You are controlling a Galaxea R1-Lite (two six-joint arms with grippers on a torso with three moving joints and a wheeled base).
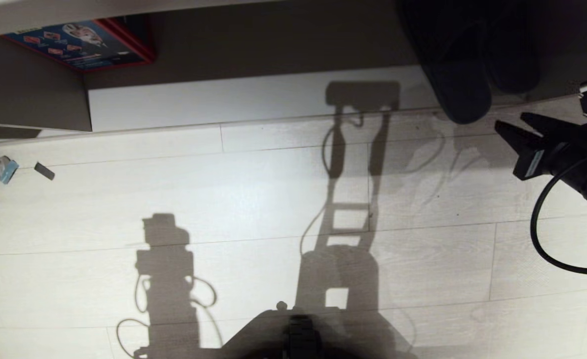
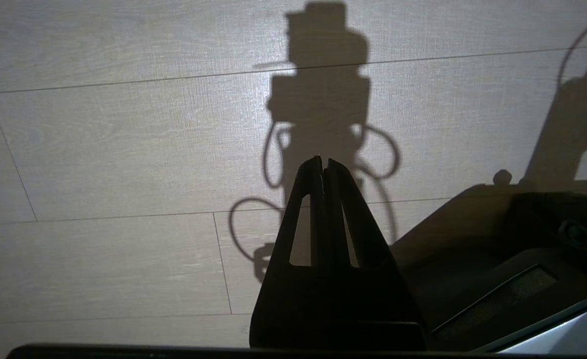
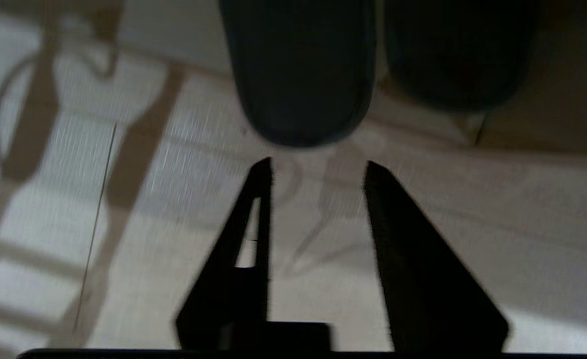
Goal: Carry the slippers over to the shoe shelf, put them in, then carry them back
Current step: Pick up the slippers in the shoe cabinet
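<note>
Two dark slippers lie side by side in the shoe shelf [image 1: 273, 45] at the far right. The left slipper [image 1: 460, 85] sticks out over the shelf's pale base board [image 1: 223, 104]; the right slipper [image 1: 515, 60] lies further in. My right gripper [image 1: 510, 120] hovers over the floor just in front of them, open and empty. In the right wrist view the right gripper [image 3: 318, 164] has its fingertips a little short of the nearer slipper [image 3: 298, 75], with the other slipper [image 3: 453, 55] beside it. My left gripper [image 2: 323, 160] hangs shut and empty over the floor, beside my base.
A red-and-blue box [image 1: 84, 42] lies in the shelf's left part, next to a taupe upright panel [image 1: 29, 94]. Two small scraps [image 1: 3, 168] [image 1: 44, 170] lie on the pale plank floor at the left. My own base [image 1: 298, 334] shows at the bottom edge.
</note>
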